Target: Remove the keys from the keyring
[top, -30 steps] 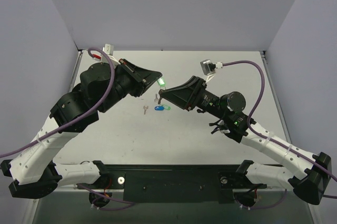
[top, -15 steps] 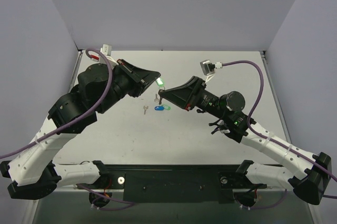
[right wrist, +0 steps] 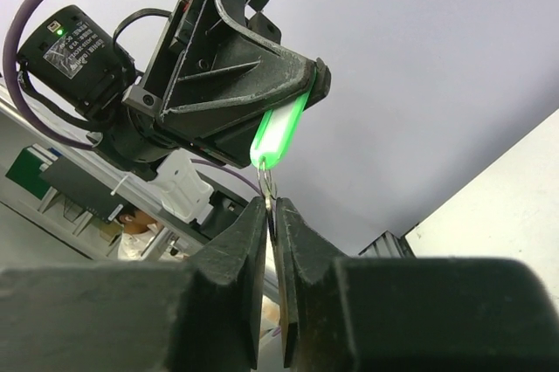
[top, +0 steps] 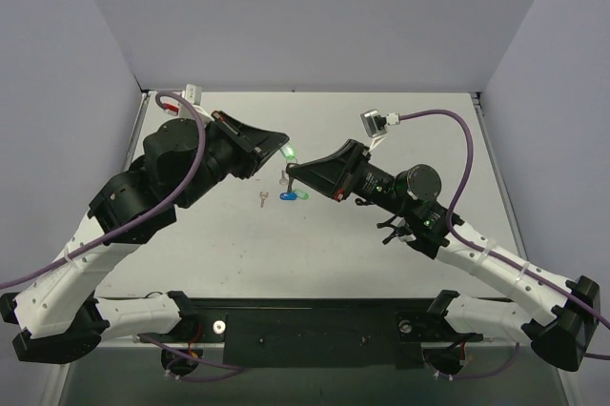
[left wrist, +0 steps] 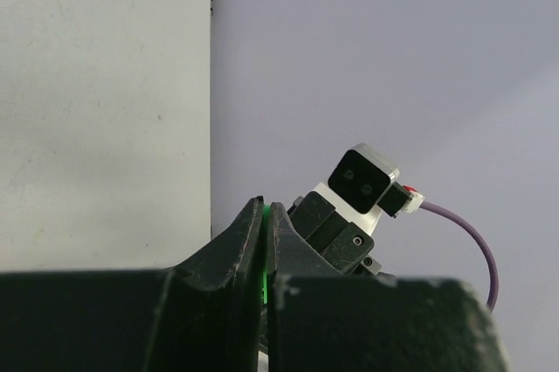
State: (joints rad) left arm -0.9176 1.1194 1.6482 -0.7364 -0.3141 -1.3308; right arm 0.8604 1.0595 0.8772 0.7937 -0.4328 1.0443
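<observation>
Our left arm arches in over the table (top: pixel 286 249), left gripper (top: pixel 285 150) clamped on the green tag (right wrist: pixel 279 134); the keyring (right wrist: pixel 265 187) hangs under it, pinched in the right gripper (right wrist: pixel 272 215), right arm stretched low; a blue tag, a green tag and bare keys (top: pixel 262 199) lie beneath

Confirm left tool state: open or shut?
Shut: the left tool clamps the green tag; left wrist view shows green squeezed between its fingers.

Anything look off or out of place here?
Nothing stands out. Left hand holds the green tag up, right hand pinches the metal bit hanging under it; bare keys, a blue tag and a green tag lie loose on the table.
</observation>
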